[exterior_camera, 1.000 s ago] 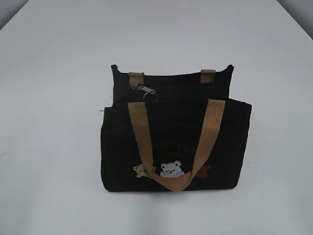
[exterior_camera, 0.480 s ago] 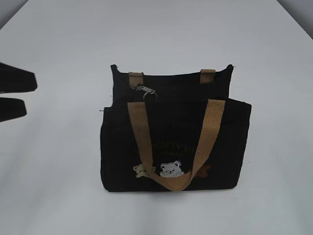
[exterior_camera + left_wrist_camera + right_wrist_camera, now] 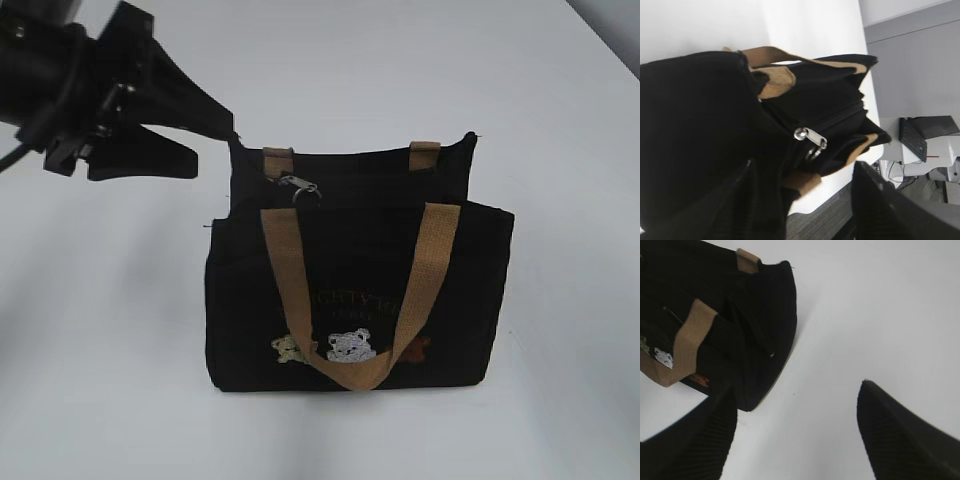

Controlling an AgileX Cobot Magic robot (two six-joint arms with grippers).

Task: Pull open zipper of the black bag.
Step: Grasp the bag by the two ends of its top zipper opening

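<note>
The black bag [image 3: 360, 290] is standing upright on the white table [image 3: 100, 350], its inside hidden — the zipper [image 3: 298, 184] pull is lying near the top's left end. Both the left gripper [image 3: 195, 140] and right gripper [image 3: 795, 440] are hanging with jaws apart, gripping nothing.

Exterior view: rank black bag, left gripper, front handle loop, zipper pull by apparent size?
1. black bag
2. left gripper, though it is nearer the camera, so its look may be inflated
3. front tan handle loop
4. zipper pull, clearly the smallest
</note>
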